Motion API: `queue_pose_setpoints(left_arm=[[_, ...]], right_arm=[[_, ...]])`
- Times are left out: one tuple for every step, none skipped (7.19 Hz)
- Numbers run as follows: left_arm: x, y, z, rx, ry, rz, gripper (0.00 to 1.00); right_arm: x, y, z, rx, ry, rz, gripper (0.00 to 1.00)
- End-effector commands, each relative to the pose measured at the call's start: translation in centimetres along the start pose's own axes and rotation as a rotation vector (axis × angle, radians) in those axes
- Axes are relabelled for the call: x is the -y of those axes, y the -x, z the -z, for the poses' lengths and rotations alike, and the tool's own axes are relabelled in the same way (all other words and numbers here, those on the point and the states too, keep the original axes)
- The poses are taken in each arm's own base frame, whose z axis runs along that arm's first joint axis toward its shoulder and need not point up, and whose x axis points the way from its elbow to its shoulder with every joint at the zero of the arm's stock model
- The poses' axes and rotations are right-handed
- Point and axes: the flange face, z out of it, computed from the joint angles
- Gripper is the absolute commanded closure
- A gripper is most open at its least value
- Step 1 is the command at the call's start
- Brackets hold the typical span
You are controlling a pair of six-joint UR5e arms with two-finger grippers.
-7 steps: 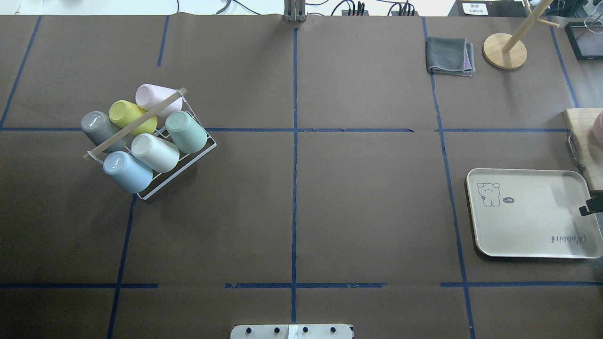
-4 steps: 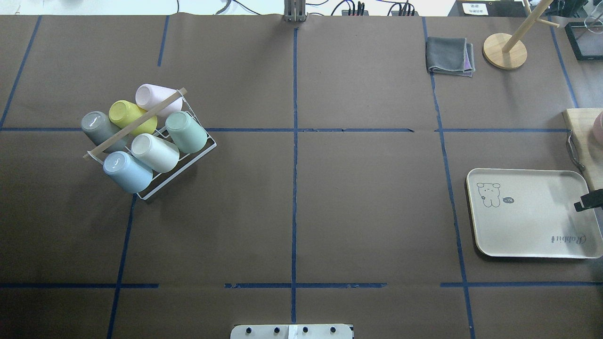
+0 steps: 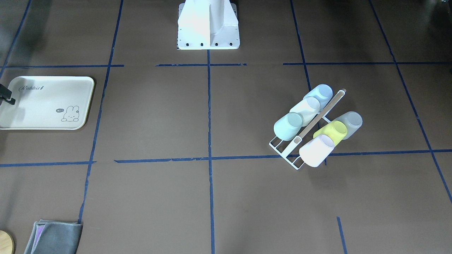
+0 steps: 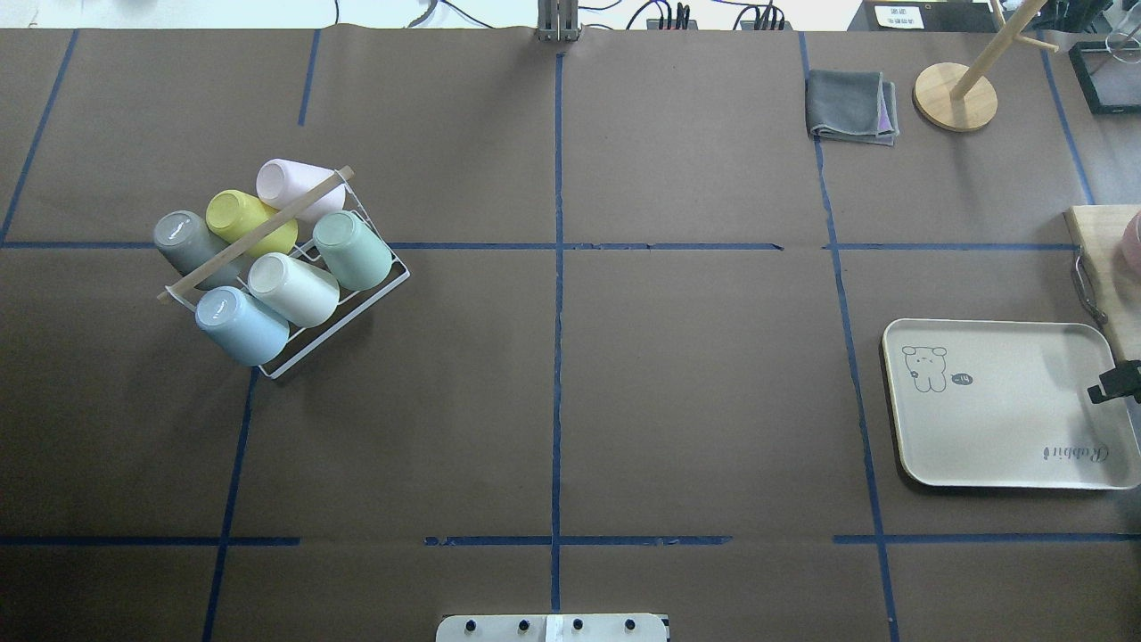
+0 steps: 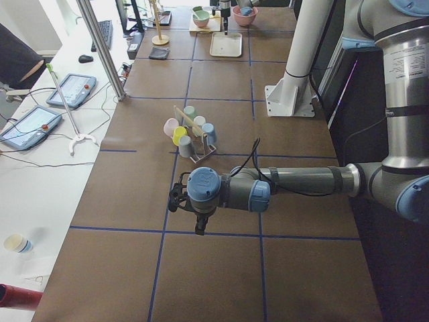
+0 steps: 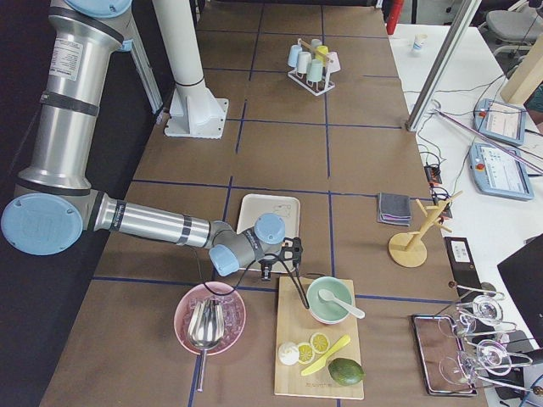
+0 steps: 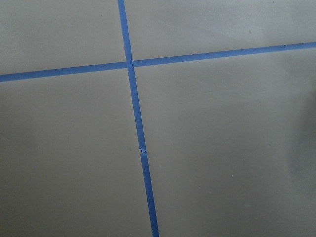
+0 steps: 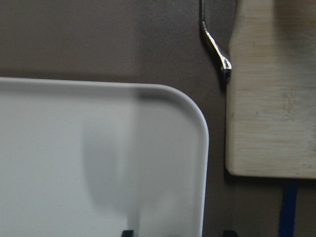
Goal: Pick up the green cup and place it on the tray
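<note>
The green cup point(image 4: 352, 250) lies tilted in a white wire rack point(image 4: 357, 308) on the left of the table, next to a cream cup; it also shows in the front view point(image 3: 289, 126). The cream tray point(image 4: 998, 428) lies empty at the right; it also shows in the front view point(image 3: 39, 106) and the right wrist view point(image 8: 74, 148). My right gripper point(image 8: 177, 233) hovers over the tray's far right corner, its two dark tips apart and empty; only its edge shows overhead point(image 4: 1112, 383). My left gripper point(image 5: 198, 216) shows only in the left side view, over bare table; it is open.
The rack also holds blue point(image 4: 241, 325), cream point(image 4: 292, 288), grey, yellow and pink cups under a wooden handle point(image 4: 254, 234). A wooden board point(image 8: 271, 98) with a metal handle lies just beyond the tray. A grey cloth point(image 4: 851, 105) and a wooden stand point(image 4: 956, 96) are at the back right.
In the overhead view my right gripper has shifted slightly further in over the tray's right edge. The cups and the tray have not moved.
</note>
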Motion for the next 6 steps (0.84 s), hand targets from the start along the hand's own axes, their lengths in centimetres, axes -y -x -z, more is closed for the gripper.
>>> queue_pose_setpoints(left_arm=[[0.02,-0.04,0.03,-0.001,-0.001,-0.001,0.0],[0.05,-0.1,0.07,-0.001,-0.002,-0.002,0.0],[0.05,-0.1,0.07,-0.001,-0.002,-0.002,0.0],[0.12,-0.31,0.24,0.001,-0.004,-0.004,0.0],[0.22,-0.61,0.44,0.0,-0.008,-0.009,0.0],[0.23,-0.63,0.45,0.0,-0.009,-0.011,0.0]], right_arm=[[-0.06,-0.11,-0.12,0.0,0.005,-0.003,0.45],[-0.06,-0.11,-0.12,0.0,0.005,-0.003,0.61],[-0.2,-0.49,-0.33,-0.006,0.006,-0.003,0.76],[-0.33,-0.58,-0.32,-0.008,0.006,0.001,0.89],[-0.44,-0.68,-0.42,-0.009,0.009,0.001,0.98],[-0.39,-0.48,-0.29,-0.006,0.007,0.006,1.0]])
